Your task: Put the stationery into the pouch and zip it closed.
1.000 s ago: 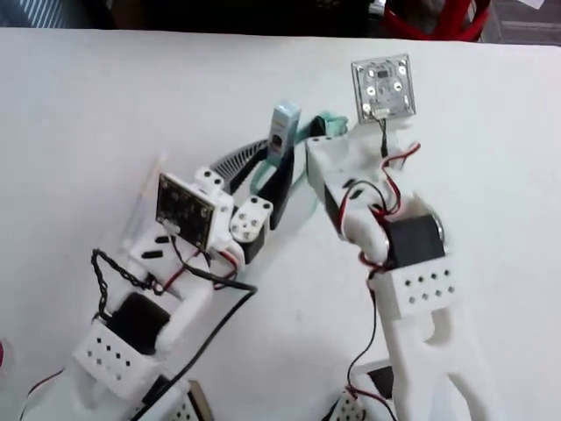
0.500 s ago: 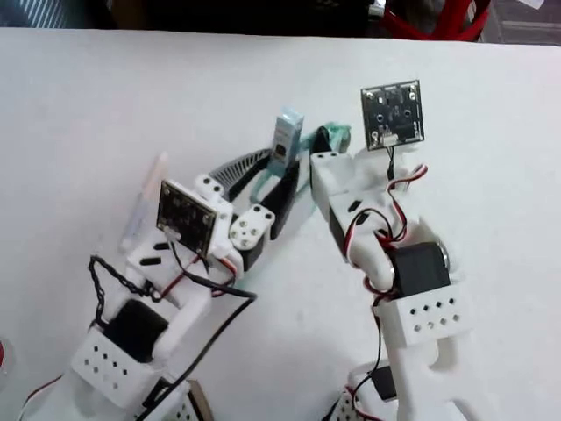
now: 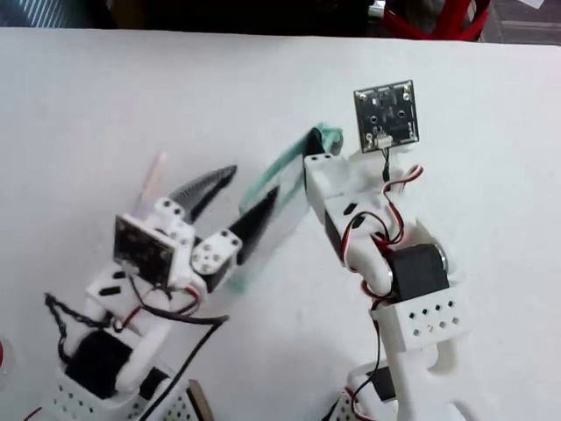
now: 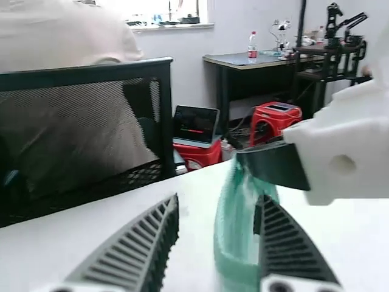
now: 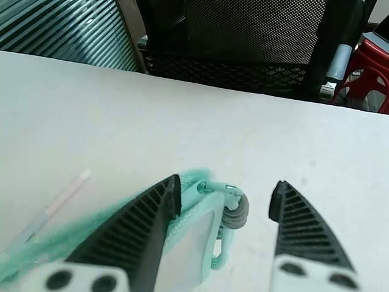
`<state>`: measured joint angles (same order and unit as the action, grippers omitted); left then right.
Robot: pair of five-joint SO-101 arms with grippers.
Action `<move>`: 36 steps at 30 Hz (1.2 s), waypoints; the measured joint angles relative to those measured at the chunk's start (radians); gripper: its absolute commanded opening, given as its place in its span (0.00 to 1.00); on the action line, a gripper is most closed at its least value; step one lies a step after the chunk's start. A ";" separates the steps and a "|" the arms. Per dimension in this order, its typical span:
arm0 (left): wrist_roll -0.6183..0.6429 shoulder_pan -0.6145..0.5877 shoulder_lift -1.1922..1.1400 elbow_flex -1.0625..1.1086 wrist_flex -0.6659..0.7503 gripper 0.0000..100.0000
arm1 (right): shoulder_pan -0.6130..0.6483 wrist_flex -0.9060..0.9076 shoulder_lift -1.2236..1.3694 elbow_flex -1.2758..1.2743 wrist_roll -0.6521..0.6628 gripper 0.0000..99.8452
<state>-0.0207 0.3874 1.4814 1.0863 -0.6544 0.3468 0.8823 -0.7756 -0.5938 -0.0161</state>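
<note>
Plainly, the mint-green pouch (image 3: pixel 279 167) lay on the white worktop (image 3: pixel 88 105), its zipper end between the wide-spread fingers of the right pincer (image 5: pixel 228 184). The left pincer (image 3: pixel 231 203) gaped wide over it, holding nothing. A pale pen (image 3: pixel 154 180) lay outside, nearby.

We are observing the pouch (image 3: pixel 279 167), mint-green and translucent, stretching diagonally across the worktop (image 3: pixel 456 88). A grey piece (image 5: pixel 234 210) is sitting at its far end. The pen (image 3: pixel 151 184), slim and pale, is lying flat outside the pouch, near it.
</note>
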 measured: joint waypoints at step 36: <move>-0.442 -0.626 -2.094 -1.381 -0.522 0.23 | -0.011 0.000 0.002 -0.005 0.000 0.24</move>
<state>-0.4626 -0.2386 -0.6130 -0.2946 -1.1761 0.3360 0.8823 -0.7741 -0.5984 -0.0161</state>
